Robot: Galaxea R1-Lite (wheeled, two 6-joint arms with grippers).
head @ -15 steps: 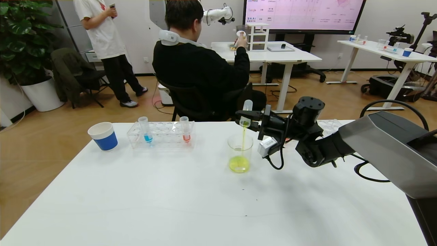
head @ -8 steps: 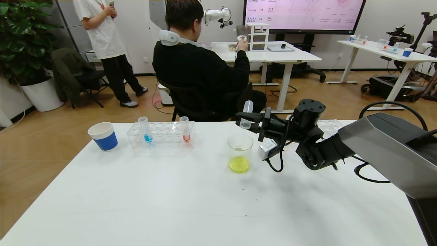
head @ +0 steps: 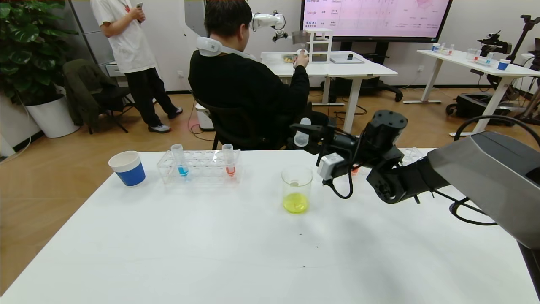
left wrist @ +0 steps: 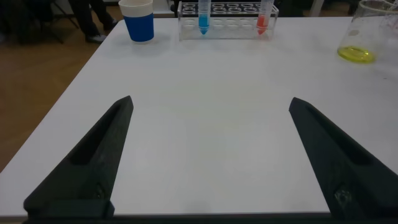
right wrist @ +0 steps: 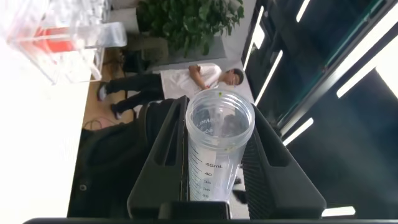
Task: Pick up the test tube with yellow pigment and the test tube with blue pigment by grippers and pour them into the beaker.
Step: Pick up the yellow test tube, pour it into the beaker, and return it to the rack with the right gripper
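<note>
Right hand: clamps emptied yellow tube above beaker. Left hand: wide. Risk: drips reaching desk on withdrawal.

On my desk I count one beaker, one blue cup and two clear racks, one holding two tubes, a blue-tipped one and a red-tipped one, the other holding another red one. A fourth tube sits clamped in my right pincer. I have two pincers, counting the left pincer with its fingers spread.

White table: beaker, racks, cup.
</note>
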